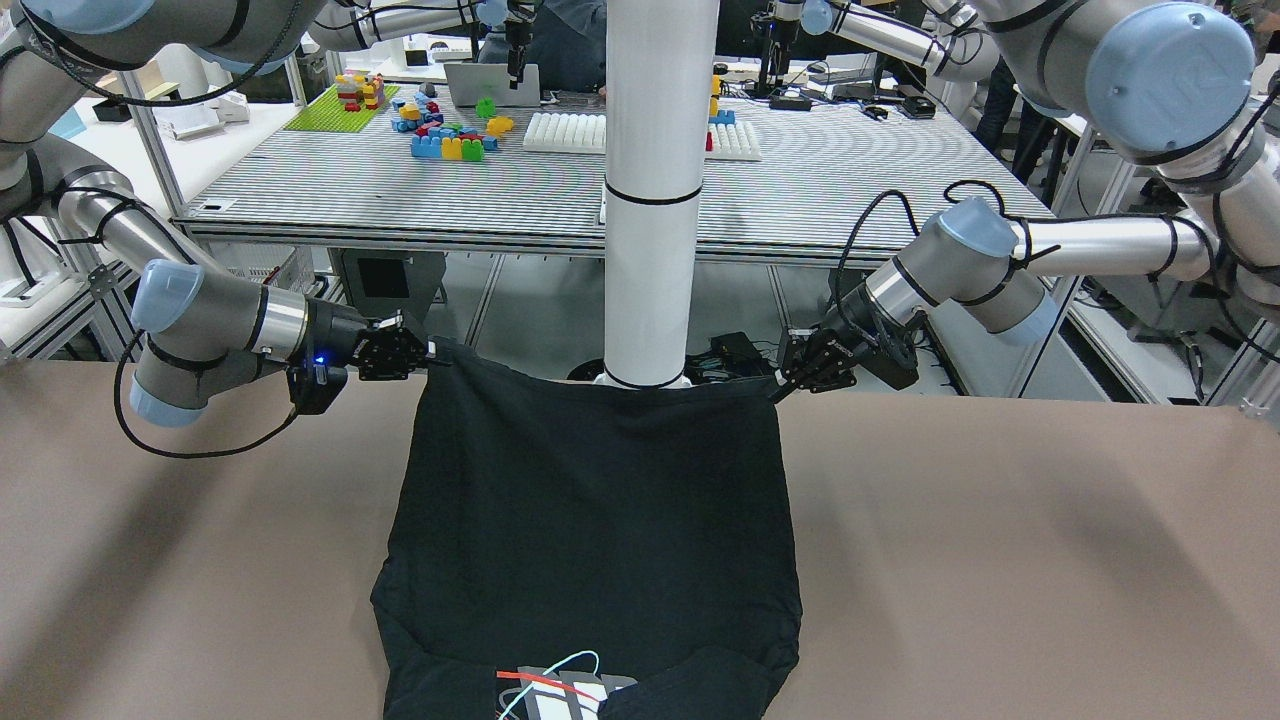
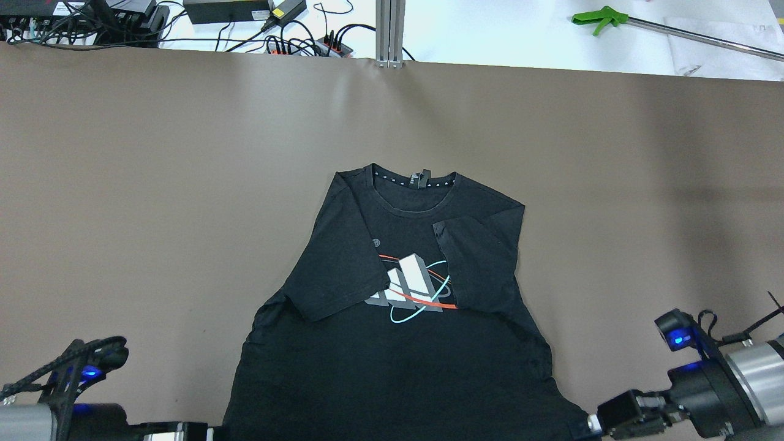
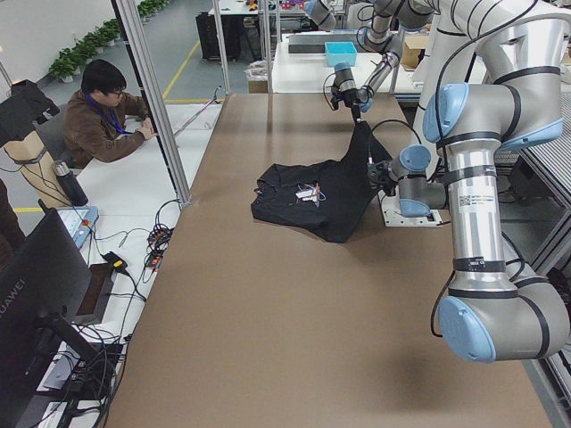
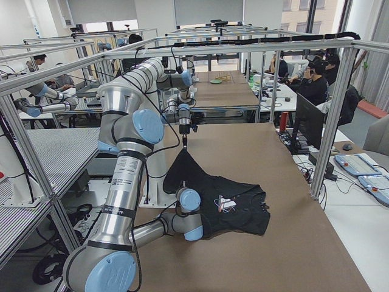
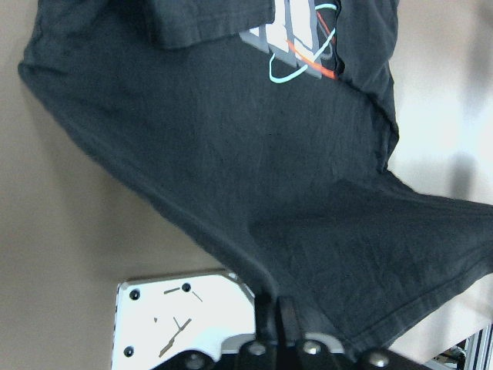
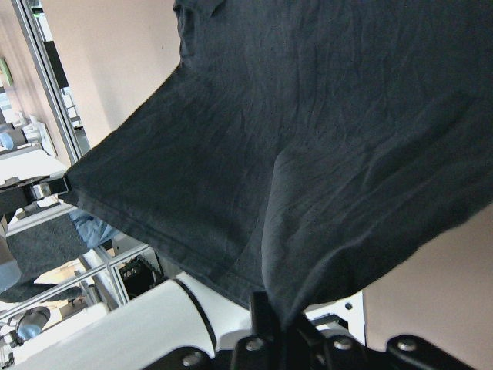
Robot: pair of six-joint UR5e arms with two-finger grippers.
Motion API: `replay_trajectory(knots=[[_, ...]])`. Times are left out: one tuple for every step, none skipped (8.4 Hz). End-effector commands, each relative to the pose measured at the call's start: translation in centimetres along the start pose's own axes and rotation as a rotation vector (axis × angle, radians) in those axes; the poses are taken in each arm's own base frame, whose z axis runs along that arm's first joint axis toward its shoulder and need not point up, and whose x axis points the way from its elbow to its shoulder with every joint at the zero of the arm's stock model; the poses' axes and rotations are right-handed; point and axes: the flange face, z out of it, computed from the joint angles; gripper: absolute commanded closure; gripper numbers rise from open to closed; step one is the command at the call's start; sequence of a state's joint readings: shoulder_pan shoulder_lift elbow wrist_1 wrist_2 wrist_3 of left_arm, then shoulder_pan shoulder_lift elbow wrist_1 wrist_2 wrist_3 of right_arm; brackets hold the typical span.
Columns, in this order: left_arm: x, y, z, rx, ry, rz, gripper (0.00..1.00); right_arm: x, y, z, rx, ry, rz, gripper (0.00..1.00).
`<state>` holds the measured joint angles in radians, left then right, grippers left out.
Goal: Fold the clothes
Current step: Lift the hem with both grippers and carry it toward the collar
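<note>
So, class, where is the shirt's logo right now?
In the overhead view, the logo sits near the table's middle on the shirt, below its collar.

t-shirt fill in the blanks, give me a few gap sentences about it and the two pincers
The t-shirt is ____ in colour.
The left pincer and the right pincer are each ____ on a corner of its bottom hem.
Its collar end lies on the ____ table.
Its two ____ are folded inward over the print.

Missing words: black; shut; brown; sleeves
</note>
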<state>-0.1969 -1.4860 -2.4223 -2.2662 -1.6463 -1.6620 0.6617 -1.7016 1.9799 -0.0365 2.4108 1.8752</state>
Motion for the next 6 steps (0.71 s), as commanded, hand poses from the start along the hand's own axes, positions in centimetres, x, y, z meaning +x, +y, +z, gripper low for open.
replay_trajectory(knots=[[0.5, -5.5, 1.1, 0.087, 0.005, -0.008, 1.0, 0.9, -6.0, -1.7, 0.151, 0.053, -0.032, 1.0], [0.8, -7.7, 0.8, 0.099, 0.007, -0.016, 1.0, 1.1, -7.1, -2.1, 0.201, 0.066, -0.03, 1.0], [1.4, -10.4, 0.9, 0.111, 0.009, -0.025, 1.0, 1.1, -7.7, -3.0, 0.243, 0.065, -0.031, 1.0], [1.3, -12.6, 1.0, 0.136, -0.003, -0.036, 1.0, 1.1, -8.3, -3.5, 0.275, 0.064, -0.036, 1.0], [1.2, -14.4, 1.7, 0.165, -0.011, -0.04, 1.0, 1.1, -9.2, -3.6, 0.323, 0.066, -0.055, 1.0], [1.0, -16.2, 2.4, 0.195, -0.026, -0.027, 1.0, 0.6, -10.8, -2.9, 0.372, 0.084, -0.067, 1.0]])
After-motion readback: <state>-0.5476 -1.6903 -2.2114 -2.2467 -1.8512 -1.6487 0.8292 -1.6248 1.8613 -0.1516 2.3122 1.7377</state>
